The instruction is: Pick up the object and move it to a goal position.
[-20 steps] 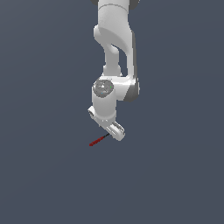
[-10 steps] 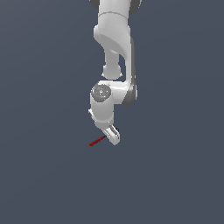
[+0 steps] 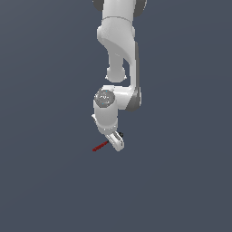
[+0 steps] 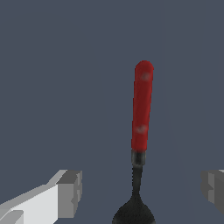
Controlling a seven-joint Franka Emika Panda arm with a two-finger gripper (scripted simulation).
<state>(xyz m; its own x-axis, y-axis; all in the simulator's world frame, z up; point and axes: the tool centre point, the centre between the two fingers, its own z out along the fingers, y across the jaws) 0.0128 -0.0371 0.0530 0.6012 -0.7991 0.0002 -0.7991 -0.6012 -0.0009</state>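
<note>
Red handle, dark shaft, black rounded head: the object (image 4: 142, 131) is a slim, spoon-like stick. In the wrist view the handle is a straight, round-ended red bar with two faint pale spots. A short dark collar joins it to a thin shaft, which widens into a black bowl-shaped head cut off by the frame edge.

Position: the object lies flat on the plain grey-blue worktop (image 3: 45, 181). In the exterior view (image 3: 100, 146) it shows as a thin red sliver, its handle pointing toward the exterior view's left and slightly down, its head end running under the tool.

Tool (image 3: 117, 141): white, carried on the white arm (image 3: 120, 54), which reaches down from the top of the exterior view. In the wrist view (image 4: 142, 192) two light grey fingers (image 4: 70, 192) stand wide apart, one on either side of the shaft and head. Clear worktop shows between each finger pad and the object. The jaws are spread and hold nothing. No contact with the object is visible; the head and lower shaft sit in the gap, about midway between the pads.

Height of the fingertips above the worktop cannot be told from either view.
</note>
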